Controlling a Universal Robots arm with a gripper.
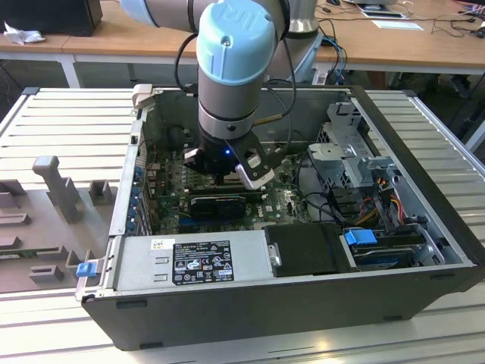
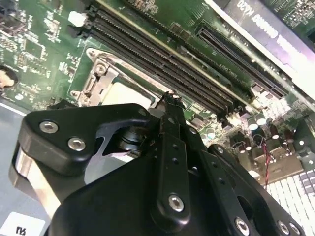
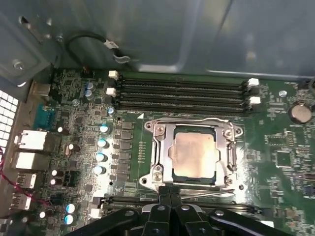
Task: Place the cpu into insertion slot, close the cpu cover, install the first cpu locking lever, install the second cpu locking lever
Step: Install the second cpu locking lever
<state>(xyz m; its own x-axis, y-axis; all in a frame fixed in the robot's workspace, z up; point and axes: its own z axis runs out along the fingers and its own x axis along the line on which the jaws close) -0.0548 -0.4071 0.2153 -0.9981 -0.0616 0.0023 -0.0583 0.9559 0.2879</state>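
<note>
In the exterior view, a grey fixture tray [image 1: 53, 197] lies at the far left, outside the open computer case [image 1: 121, 205]. The grey power supply [image 1: 189, 262] lines the case's lower edge. The gripper [image 1: 227, 171] hangs mid-frame, deep inside and close to the motherboard [image 1: 284, 201], with the drive cage [image 1: 356, 152] and loose cables [image 1: 379, 197] to the right.

In the first wrist view the cpu [image 3: 194, 153] sits in the insertion slot [image 3: 194, 178] with the cpu cover [image 3: 165, 169] down around it. The gripper's fingers [image 3: 165, 196] are pressed together just beside the socket's edge, near a thin locking lever [image 3: 211, 193]. I cannot tell whether they pinch it.

Risks, as I judge them:
- The fingertips could slip off the springy lever and scrape the board or the memory slots [image 3: 182, 91].
- A sideways push could stress the cover's hinge.

The room is tight. The case walls hem in the wrist, and the clearest way out looks to be straight up.
</note>
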